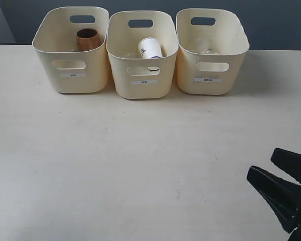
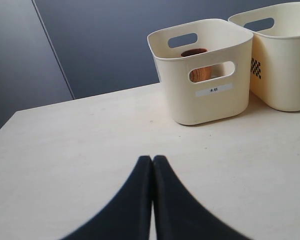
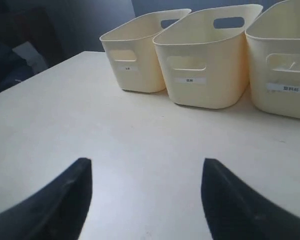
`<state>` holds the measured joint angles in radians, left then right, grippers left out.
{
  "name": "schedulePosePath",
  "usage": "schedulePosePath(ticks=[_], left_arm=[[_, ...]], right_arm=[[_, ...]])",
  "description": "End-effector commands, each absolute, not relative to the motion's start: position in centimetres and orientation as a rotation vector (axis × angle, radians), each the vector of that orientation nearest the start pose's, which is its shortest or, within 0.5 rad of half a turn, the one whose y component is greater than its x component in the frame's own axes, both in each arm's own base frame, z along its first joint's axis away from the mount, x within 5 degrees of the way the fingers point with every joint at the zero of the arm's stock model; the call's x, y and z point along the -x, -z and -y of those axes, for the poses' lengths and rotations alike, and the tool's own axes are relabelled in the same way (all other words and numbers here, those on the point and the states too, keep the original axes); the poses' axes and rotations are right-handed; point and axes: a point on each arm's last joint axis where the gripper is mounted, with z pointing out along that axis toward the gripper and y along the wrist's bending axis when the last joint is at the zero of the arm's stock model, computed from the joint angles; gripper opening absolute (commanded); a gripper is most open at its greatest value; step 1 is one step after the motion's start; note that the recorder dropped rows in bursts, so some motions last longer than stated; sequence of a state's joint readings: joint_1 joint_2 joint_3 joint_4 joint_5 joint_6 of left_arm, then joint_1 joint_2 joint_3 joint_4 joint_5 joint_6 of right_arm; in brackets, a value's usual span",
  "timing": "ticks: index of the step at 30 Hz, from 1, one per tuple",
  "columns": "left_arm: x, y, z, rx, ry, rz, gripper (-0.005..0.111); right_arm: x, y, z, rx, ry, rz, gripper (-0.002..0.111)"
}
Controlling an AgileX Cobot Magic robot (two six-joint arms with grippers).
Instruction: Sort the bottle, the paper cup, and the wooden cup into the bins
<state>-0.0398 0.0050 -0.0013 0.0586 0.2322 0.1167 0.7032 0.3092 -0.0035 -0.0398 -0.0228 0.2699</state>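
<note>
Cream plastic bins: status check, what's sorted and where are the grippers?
Left gripper shut, empty; right gripper open, empty. Reddish-brown wooden cup in left cream bin, white paper cup in middle. Clear bottle: can't confirm.

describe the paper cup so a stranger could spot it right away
Three cream bins stand in a row at the table's far edge. In the middle one sits the paper cup, white with a small dark mark; the cup in the left bin is brown wood.

A: Even, soft light; the table looks bright, with faint shadows under the bins.

B: The wrist views? Close dark fingers are blurred, and the far bins look slightly soft.
</note>
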Motion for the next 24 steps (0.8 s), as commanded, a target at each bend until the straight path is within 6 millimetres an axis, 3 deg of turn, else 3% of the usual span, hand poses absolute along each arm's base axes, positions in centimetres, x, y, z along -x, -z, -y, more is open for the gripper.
schedulePosePath(ticks=[1,24], left_arm=[[-5.6,-19.2,0.1,-0.178,-0.112,-1.707,0.000],[-5.6,-19.2,0.1,-0.178,-0.112,-1.707,0.000]], right_arm=[[-6.2,-19.3,-5.2,0.452,-0.642,-1.764,0.061],[-5.4,-19.4,-4.2,0.429,-0.614,-1.735,0.061]])
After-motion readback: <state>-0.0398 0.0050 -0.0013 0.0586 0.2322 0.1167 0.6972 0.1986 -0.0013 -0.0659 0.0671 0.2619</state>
